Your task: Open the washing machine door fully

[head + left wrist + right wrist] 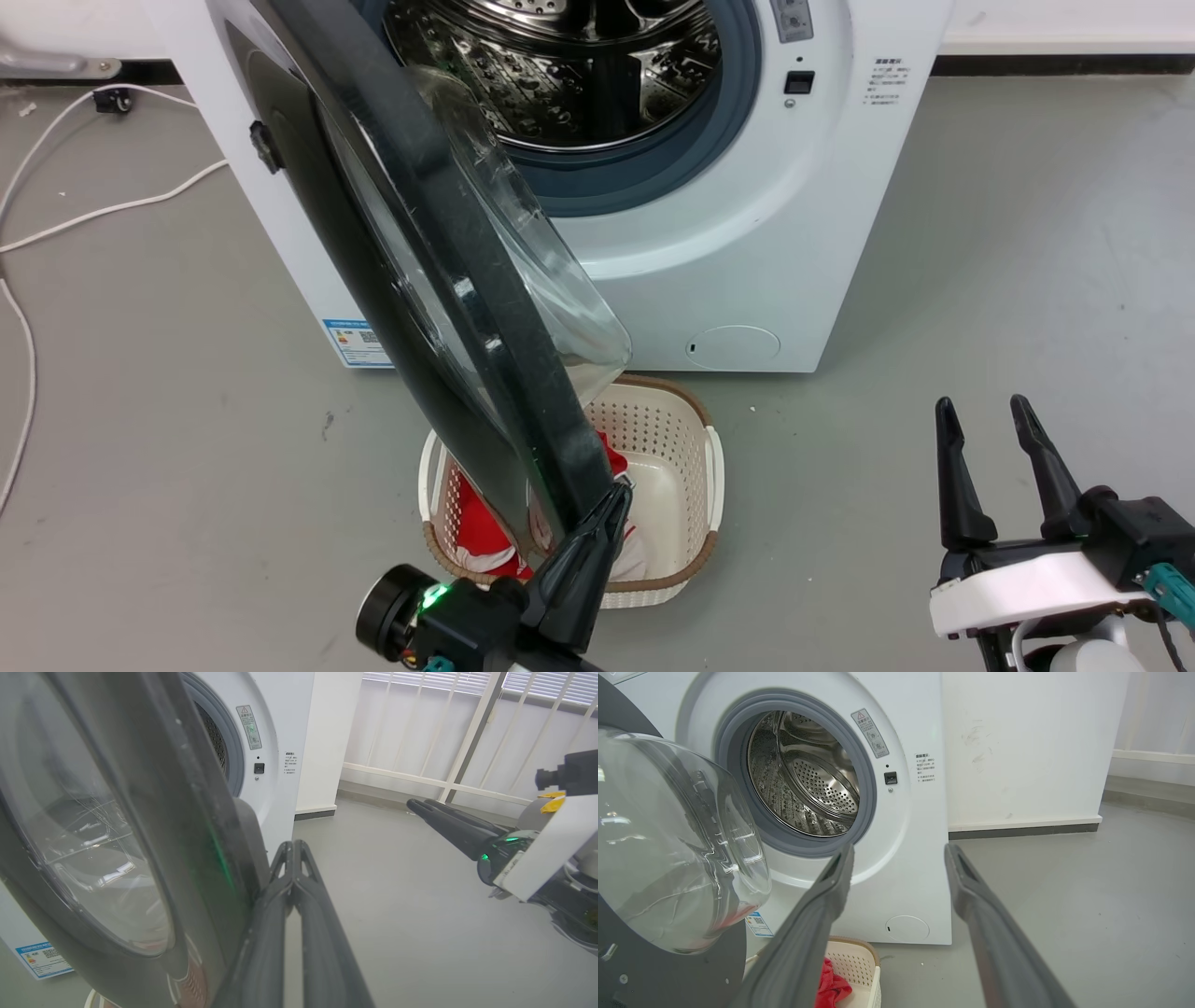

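1. The washing machine door (485, 308) is standing partly open. It is swung out from the washing machine (747, 261) on the hinge side, at about 10 o'clock in the head view.
2. Its black rim is running from 11 o'clock down to 6 o'clock. The free edge is hanging over the laundry basket (672, 439), which is holding a red cloth (481, 532). The steel drum (560, 65) is lying exposed at 12 o'clock.
3. The left hand (611, 499) is sitting at 6 o'clock with its fingers pressed together and nothing between them. The tips appear to be touching the door's free edge on the side facing the machine, the glass-bowl side. In the left wrist view the left hand (292, 847) is lying just beside the rim, at about 3 o'clock of it.
4. The right hand (982, 406) is waiting at 4 o'clock with its fingers spread, well apart from the door and holding nothing.
5. Judgement: the robot is pushing the door, not gripping it, and the door is looking roughly half open.
6. To push well, the left hand should be sweeping toward 9 o'clock on an arc centred on the hinge, not on a straight line. That way the tips are riding on the rim rather than sliding along it.
7. Contact is better kept on the black rim than on the clear bowl.
8. Risks: the glossy edge is offering little hold, so the closed fingers may slip past it. The arm should also be clearing the basket below.
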`<state>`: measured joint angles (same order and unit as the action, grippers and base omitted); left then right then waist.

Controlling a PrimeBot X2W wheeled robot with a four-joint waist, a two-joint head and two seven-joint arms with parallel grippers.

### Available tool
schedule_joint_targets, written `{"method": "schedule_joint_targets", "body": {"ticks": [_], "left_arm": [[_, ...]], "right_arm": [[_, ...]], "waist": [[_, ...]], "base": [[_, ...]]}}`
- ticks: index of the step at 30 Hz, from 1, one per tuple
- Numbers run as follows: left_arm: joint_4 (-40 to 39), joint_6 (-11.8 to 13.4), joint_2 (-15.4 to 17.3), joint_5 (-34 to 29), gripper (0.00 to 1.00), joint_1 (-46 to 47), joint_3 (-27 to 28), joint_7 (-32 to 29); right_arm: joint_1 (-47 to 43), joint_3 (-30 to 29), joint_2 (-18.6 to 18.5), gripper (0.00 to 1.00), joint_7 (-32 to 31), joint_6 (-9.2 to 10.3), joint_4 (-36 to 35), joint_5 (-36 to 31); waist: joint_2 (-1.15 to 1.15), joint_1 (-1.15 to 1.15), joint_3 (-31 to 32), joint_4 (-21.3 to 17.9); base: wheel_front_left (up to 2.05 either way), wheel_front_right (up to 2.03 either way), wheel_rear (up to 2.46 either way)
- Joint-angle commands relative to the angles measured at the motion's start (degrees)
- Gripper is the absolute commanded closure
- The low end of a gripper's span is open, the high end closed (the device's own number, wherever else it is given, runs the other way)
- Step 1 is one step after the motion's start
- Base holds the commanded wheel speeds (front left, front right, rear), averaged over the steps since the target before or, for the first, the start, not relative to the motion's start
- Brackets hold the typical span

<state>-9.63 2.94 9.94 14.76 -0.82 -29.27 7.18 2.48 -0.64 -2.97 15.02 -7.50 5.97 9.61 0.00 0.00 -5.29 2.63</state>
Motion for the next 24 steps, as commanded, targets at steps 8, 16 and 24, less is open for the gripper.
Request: {"method": "schedule_joint_targets", "body": {"ticks": [8,16,24], "left_arm": [[-0.70,3.96,2.50,-0.54,1.00,-3.48,3.06,0.59],[-2.91,6.10,1.85,-0.81,1.00,-6.27,2.75,1.62],[-3.39,7.74,2.04,-0.30,1.00,-6.77,4.43,2.53]], "right_arm": [[-1.54,-0.09,0.19,0.00,0.19,0.02,0.08,0.07],[-2.35,-1.03,0.18,0.00,0.09,0.02,-0.45,0.20],[-2.49,-1.57,0.17,0.00,-0.26,0.02,-1.23,-0.35]], "waist": [[0.00,0.00,0.92,2.43],[0.00,0.00,1.27,6.61],[0.00,0.00,0.98,12.58]], "base": [[0.00,0.00,0.00],[0.00,0.00,0.00],[0.00,0.00,0.00]]}}
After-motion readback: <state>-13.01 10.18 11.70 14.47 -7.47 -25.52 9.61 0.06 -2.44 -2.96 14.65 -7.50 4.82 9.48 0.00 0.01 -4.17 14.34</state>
